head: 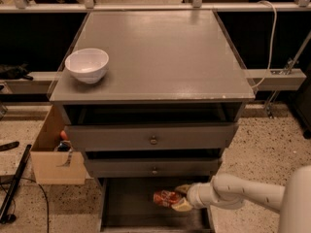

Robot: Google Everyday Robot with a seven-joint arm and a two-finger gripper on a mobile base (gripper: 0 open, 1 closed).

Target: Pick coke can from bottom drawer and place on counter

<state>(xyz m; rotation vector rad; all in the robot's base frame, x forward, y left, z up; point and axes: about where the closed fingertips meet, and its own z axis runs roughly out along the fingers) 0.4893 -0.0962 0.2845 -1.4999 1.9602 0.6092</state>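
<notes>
Gripper [179, 198] raised over bottom drawer [125, 208], fingers [182, 207] clamped on right end of can [164, 197], which lies sideways. Can likely light, thin-walled, slick: squeeze gently, mid-body hold safer. Tabletop [160, 52] waits above

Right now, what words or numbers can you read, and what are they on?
No text can be read here.
coke can: white markings, too blurred to read.
white bowl, counter, cardboard box: no writing shows.
gripper, over the bottom drawer, jaws shut on the coke can: no label shows.
</notes>
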